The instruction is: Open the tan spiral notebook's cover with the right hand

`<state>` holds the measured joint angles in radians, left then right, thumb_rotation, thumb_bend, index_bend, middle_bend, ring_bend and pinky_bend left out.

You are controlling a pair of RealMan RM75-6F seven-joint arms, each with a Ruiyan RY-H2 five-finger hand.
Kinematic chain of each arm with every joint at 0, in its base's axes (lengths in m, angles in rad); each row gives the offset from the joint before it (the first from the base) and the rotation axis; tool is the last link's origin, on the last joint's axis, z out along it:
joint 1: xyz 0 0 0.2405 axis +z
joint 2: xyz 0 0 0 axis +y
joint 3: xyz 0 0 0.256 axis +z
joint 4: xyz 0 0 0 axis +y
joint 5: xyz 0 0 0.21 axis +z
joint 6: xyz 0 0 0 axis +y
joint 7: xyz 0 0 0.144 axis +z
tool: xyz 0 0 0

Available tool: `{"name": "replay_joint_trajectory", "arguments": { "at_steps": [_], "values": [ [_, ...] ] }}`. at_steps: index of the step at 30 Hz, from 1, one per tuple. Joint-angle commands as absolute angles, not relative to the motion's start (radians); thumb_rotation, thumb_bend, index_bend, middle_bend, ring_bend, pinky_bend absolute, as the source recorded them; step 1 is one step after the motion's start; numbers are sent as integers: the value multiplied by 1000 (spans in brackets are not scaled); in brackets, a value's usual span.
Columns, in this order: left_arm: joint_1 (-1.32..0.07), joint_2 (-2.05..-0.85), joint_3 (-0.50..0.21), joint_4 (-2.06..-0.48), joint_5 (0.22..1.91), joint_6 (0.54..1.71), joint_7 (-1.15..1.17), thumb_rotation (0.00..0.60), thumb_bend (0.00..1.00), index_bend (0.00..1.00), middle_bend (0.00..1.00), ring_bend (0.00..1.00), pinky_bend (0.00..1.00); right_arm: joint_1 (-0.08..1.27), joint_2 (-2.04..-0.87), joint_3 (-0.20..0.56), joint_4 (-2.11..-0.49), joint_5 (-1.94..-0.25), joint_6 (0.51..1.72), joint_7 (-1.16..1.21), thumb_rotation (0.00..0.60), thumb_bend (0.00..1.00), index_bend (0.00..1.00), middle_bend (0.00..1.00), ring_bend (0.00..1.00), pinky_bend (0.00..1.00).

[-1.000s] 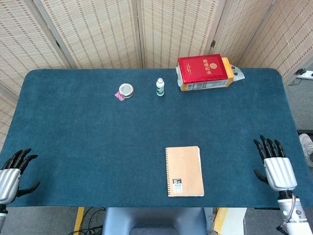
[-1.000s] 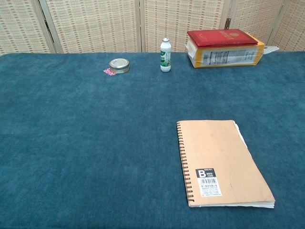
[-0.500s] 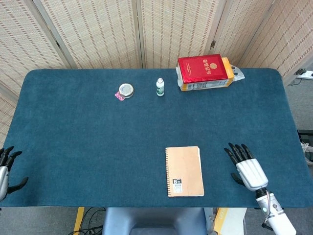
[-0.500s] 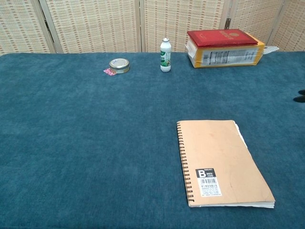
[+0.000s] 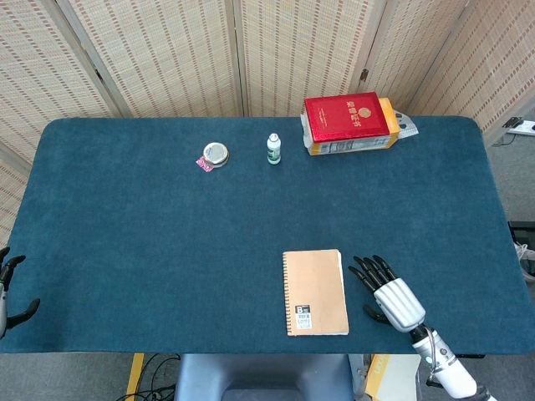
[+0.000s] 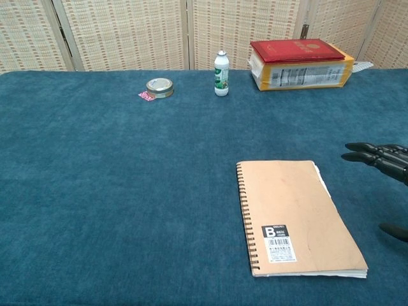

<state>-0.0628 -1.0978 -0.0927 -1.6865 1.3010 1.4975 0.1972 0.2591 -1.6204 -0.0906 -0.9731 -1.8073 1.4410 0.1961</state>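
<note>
The tan spiral notebook (image 5: 315, 291) (image 6: 295, 217) lies shut on the blue table, spiral along its left edge, a black and white label near its front corner. My right hand (image 5: 386, 292) (image 6: 382, 167) hovers just right of the notebook, fingers spread and pointing away from me, holding nothing and apart from the cover. Only the dark fingertips of my left hand (image 5: 10, 284) show, at the table's front left edge; it holds nothing.
At the back stand a red book on a yellow box (image 5: 349, 123) (image 6: 299, 63), a small white bottle (image 5: 273, 149) (image 6: 221, 73) and a round tin (image 5: 215, 154) (image 6: 159, 87) with a pink scrap beside it. Woven screens close off the rear.
My right hand has moved left from the table's right edge to beside the notebook. My left hand has moved left, mostly leaving the head view.
</note>
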Motion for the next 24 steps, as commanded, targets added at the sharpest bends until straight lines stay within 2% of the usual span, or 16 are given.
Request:
{"name": "replay_joint_trajectory", "arguments": {
  "at_steps": [1, 24],
  "values": [
    [-60, -1095, -93, -1689, 1305, 1501, 190, 600, 244, 213, 98, 43, 175, 262, -1658, -97, -927, -1815, 1471, 235, 600, 330, 0, 0, 0, 0],
    [-58, -1076, -83, -1690, 1326, 1482, 155, 600, 244, 213, 98, 43, 175, 298, -1724, -101, -843, -1785, 1453, 297, 600, 330, 0, 0, 0, 0]
  ]
}}
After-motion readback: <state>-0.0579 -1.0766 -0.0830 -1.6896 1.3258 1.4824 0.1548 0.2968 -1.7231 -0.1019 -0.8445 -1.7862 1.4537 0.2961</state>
